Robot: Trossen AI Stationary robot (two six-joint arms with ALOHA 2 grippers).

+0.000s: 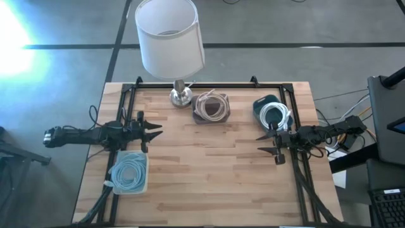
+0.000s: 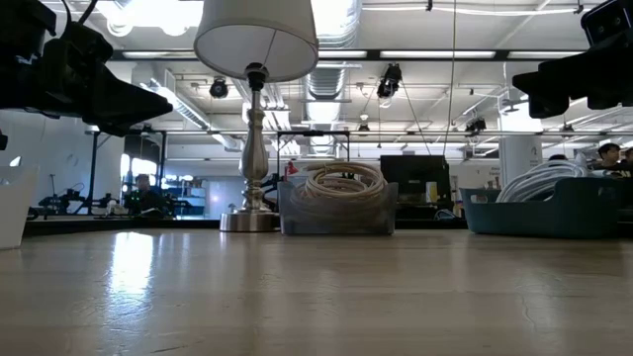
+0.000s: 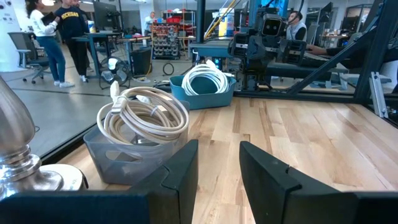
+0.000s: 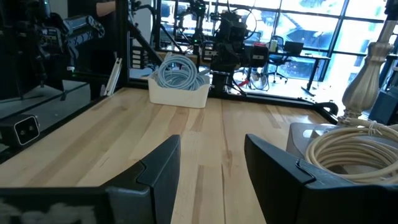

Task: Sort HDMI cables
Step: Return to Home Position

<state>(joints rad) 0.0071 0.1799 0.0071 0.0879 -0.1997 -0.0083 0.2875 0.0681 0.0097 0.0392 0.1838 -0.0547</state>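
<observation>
Empty and parted, the left jaws hung above the worktop (image 1: 209, 171) at its left edge and the right jaws mirrored them at its right edge, each pair pointing inward with nothing between the fingers and well apart from the other. Behind them the left arm (image 1: 82, 135) and the right arm (image 1: 323, 133) reached in across their own sides of the black frame (image 1: 209, 84). With no cable loose on the wood, the sorting looked done and only the return to rest remained. That was best done, it seemed, by drawing each arm straight back and up on its own side, the left keeping high over the white bin (image 4: 180, 96) just beside it and the right clear of the blue bin (image 3: 202, 99) near its wrist. The count stood at two arms, one lamp (image 1: 169, 38) and three bins. The light blue cables (image 1: 128, 172) filled the white bin at the front left, the beige cables (image 1: 212, 106) the grey bin (image 2: 336, 216) beside the lamp base, and the white cables (image 1: 273, 115) the blue bin at the back right. How many coils each heap held could not be told.
</observation>
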